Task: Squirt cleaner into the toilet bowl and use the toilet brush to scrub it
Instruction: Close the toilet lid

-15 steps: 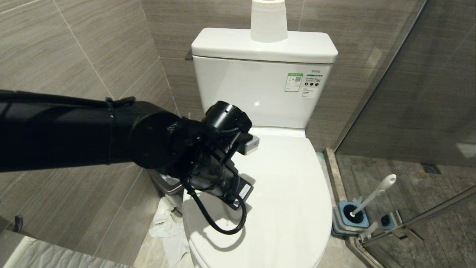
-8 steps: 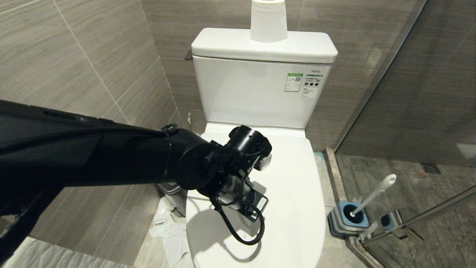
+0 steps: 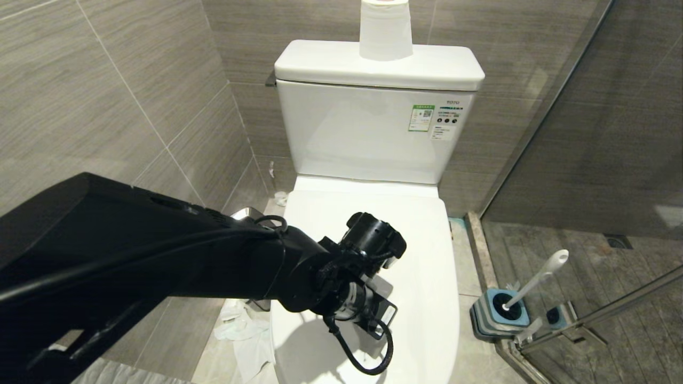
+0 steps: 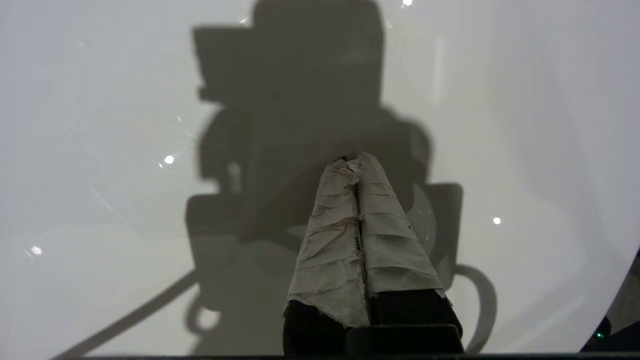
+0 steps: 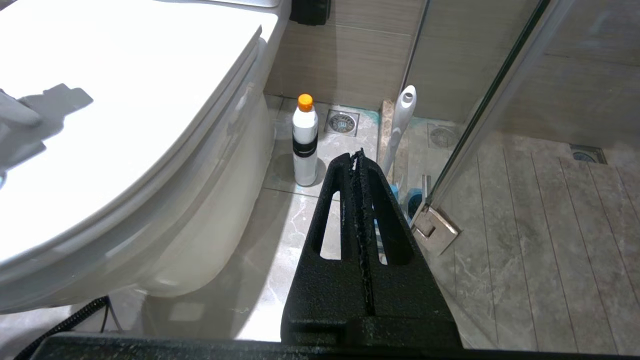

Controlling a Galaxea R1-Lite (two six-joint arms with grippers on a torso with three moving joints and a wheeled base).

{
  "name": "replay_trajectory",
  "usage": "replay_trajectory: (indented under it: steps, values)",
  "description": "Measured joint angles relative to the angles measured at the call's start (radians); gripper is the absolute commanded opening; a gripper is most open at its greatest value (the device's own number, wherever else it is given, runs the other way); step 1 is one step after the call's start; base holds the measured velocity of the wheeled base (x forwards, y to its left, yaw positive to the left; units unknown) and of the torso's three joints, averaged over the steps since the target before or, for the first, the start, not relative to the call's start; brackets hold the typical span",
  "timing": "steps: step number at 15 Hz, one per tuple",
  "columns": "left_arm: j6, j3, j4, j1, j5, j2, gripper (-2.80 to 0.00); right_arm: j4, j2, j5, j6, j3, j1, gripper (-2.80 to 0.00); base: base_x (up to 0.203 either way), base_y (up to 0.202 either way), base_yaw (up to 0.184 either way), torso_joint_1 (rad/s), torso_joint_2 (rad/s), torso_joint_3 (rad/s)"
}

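- The toilet bowl (image 3: 368,250) has its lid down, so I judge nothing of the task proper is done: no cleaner in, no scrubbing.
- My left gripper (image 4: 359,162) hangs just above the lid, towards its front edge, fingers clenched together and empty; whether they touch the lid I cannot tell.
- My right gripper (image 5: 359,155) is parked low beside the bowl, fingers pressed together, holding nothing.
- The cleaner (image 5: 305,141) stands upright, capped, on the floor beside the bowl's right side.
- The toilet brush (image 3: 533,280) sits in its holder (image 3: 501,314) on the floor, right of the bowl's front, by the glass door.
- Left to do, as I see it: lift the lid, squirt, scrub.
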Motion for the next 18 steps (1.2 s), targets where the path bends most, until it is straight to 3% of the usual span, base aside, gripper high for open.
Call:
replay_trajectory:
  steps: [4,12,18]
  values:
    - [0.001,0.027,-0.057,-0.009,0.001,0.032,-2.80,0.000,0.000,0.000,0.000,0.000,0.000,-2.80,0.000,0.000,0.000,0.000,0.00,0.000]
    - [0.002,0.030,-0.051,-0.016,0.008,0.051,-2.80,-0.001,0.000,0.000,0.000,0.000,0.000,-2.80,0.000,0.000,0.000,0.000,0.00,0.000]
    - [0.018,0.011,-0.011,-0.002,0.034,-0.083,-2.80,0.000,0.000,0.000,0.000,0.000,0.000,-2.80,0.000,0.000,0.000,0.000,0.00,0.000]
